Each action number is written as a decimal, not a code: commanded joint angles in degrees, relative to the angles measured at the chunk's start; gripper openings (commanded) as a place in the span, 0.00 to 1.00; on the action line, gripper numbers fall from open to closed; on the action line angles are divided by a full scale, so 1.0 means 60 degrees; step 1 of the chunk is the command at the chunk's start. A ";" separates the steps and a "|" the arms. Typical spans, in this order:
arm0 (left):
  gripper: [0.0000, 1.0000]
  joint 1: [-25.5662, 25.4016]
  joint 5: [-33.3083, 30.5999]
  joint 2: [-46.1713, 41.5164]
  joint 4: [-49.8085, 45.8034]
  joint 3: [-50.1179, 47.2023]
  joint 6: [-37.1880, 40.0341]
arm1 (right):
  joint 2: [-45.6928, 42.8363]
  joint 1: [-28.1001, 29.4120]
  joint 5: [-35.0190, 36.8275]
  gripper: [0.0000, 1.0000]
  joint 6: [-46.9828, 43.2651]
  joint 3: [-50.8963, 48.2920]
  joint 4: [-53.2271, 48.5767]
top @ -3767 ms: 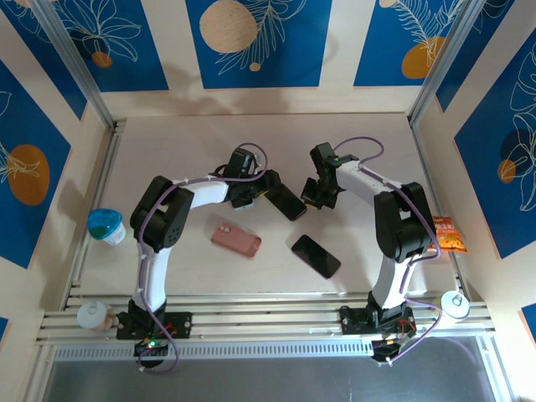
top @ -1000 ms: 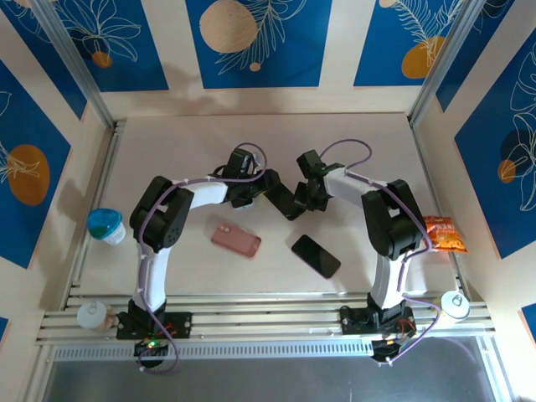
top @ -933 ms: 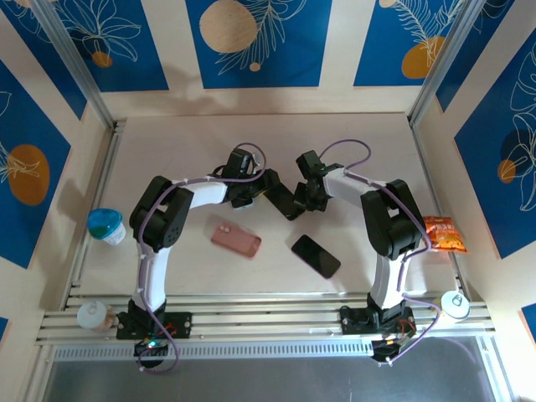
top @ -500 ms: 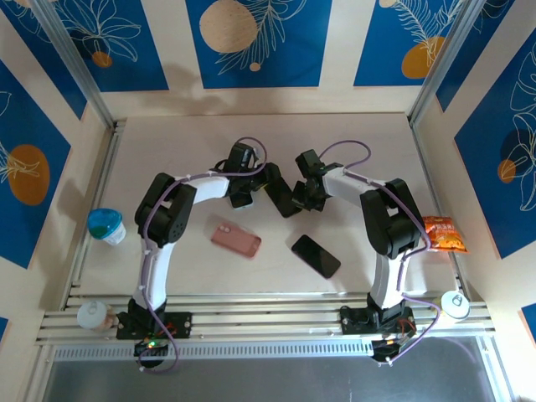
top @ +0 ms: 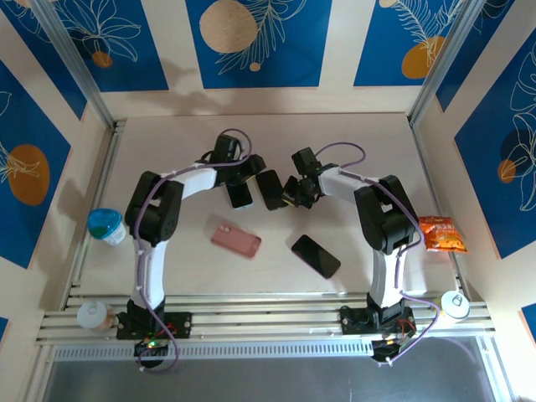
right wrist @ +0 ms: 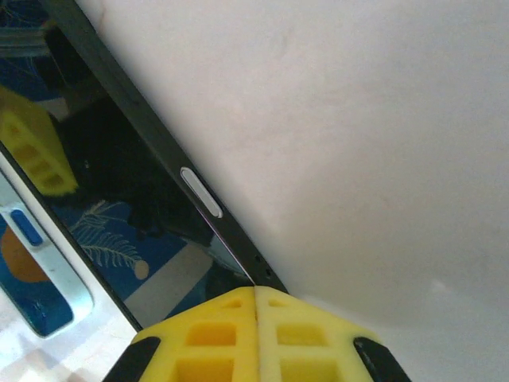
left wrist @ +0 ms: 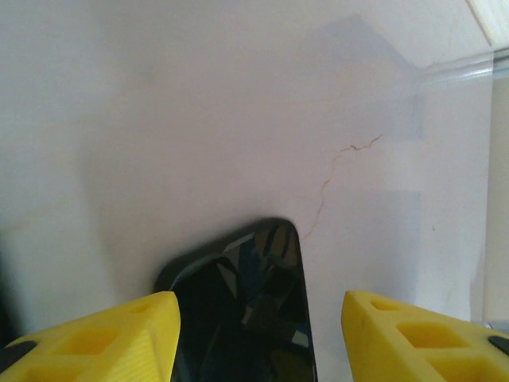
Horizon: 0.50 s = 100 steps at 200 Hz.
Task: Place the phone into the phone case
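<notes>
A black phone (top: pixel 270 189) lies flat on the table between my two grippers. My right gripper (top: pixel 291 191) is shut, and its yellow fingertips (right wrist: pixel 256 306) press against the phone's (right wrist: pixel 119 183) edge just below its side button. In the left wrist view, my left gripper (left wrist: pixel 258 318) is open, and a glossy black phone end (left wrist: pixel 246 294) lies on the table between the fingers; a gap shows at the right finger. From above, the left gripper (top: pixel 244 174) sits just left of the phone. The pink phone case (top: pixel 235 240) lies apart, nearer the arm bases.
A dark slab with a pale rim (top: pixel 240 195) lies beside the phone on its left. Another black phone (top: pixel 316 255) lies at the front right. A teal-lidded cup (top: pixel 106 226) stands at the left rail and an orange snack packet (top: pixel 440 234) at the right wall.
The black phone has slid left and toward the back and turned more upright. My left gripper swung left and back. My shut right gripper followed at the phone's right edge.
</notes>
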 commanded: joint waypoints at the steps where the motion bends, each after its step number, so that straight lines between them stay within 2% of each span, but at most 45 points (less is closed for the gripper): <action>1: 0.57 0.0391 -0.0269 -0.1571 -0.0325 -0.1061 0.0358 | 0.0865 0.0060 0.0012 0.00 0.0686 -0.0142 0.0278; 40: 0.59 0.0591 -0.0993 -0.3008 -0.1163 -0.2663 0.0791 | 0.1279 0.0089 -0.0223 0.00 0.1152 0.0076 0.0790; 100: 0.59 0.0691 -0.0869 -0.2712 -0.0957 -0.3004 0.0577 | 0.1517 0.0087 -0.0102 0.00 0.1317 0.0543 0.0933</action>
